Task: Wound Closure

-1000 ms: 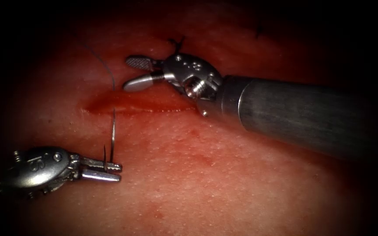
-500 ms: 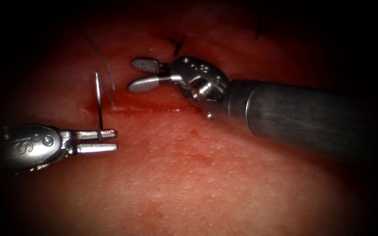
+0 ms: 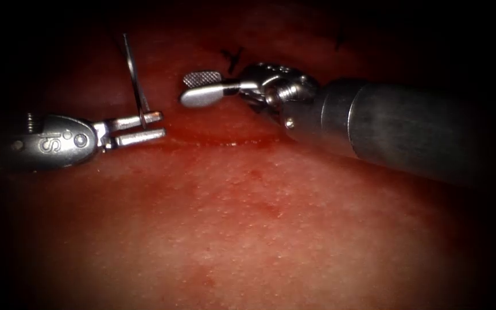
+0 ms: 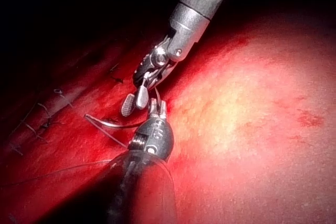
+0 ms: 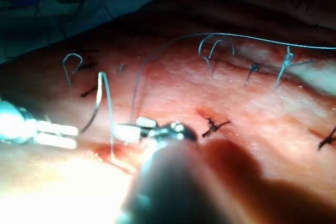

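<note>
My left tool (image 3: 151, 127) sits at the left end of the cut (image 3: 219, 138), shut on the curved needle (image 3: 133, 72) near one of its ends. The needle stands up from the jaws, free of the tissue (image 3: 271, 229). In the left wrist view the needle (image 4: 113, 124) arcs away from the left tool (image 4: 157, 109). My right tool (image 3: 201, 87) hovers just above the cut, jaws open and holding nothing, a short way right of the needle. The right wrist view shows the right tool (image 5: 134, 128), the needle (image 5: 100, 85) and thread (image 5: 157, 51) arching over the tissue.
Tied stitches with short dark ends, such as one knot (image 3: 233, 56) and another (image 3: 340, 40), lie beyond the right tool. Red fluid (image 3: 202, 135) wets the cut. The right tool's thick shaft (image 3: 409, 132) crosses the right half of the field.
The left tool has travelled upward from below the cut to its left end, carrying the needle, which now stands above the cut. The right tool shifted slightly right, its jaws still open.
</note>
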{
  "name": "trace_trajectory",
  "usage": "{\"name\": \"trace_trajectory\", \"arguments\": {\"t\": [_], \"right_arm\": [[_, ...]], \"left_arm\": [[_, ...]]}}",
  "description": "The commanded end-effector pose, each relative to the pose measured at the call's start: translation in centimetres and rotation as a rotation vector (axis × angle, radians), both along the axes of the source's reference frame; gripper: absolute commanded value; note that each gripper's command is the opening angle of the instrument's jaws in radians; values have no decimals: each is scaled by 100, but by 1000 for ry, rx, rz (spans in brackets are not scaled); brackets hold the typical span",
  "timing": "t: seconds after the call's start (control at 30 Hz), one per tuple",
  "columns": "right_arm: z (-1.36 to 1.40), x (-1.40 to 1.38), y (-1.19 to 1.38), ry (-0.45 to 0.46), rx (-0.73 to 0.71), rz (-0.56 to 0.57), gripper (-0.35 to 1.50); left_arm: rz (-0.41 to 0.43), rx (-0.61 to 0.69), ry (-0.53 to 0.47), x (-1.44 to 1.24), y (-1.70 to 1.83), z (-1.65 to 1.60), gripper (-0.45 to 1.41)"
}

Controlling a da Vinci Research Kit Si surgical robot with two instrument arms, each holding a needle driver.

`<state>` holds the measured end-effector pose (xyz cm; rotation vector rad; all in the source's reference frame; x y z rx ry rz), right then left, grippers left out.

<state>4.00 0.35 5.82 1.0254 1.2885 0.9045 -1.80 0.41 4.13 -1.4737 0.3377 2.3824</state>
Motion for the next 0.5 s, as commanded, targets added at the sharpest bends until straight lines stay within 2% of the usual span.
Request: {"name": "trace_trajectory", "arguments": {"t": [0.03, 0.07, 0.2, 0.33, 0.5], "right_arm": [[2, 11, 7, 3, 0, 2, 65], [3, 12, 7, 4, 11, 6, 86], [4, 21, 1, 2, 53, 8, 109], [4, 23, 0, 2, 94, 8, 114], [1, 14, -2, 8, 148, -4, 122]], "left_arm": [[12, -17, -4, -10, 0, 5, -45], [17, -25, -7, -13, -3, 7, -45], [59, -66, -39, -28, -11, 13, -45], [90, -119, -37, -38, -13, 19, -45], [105, -143, -42, -39, -16, 32, -45]]}}
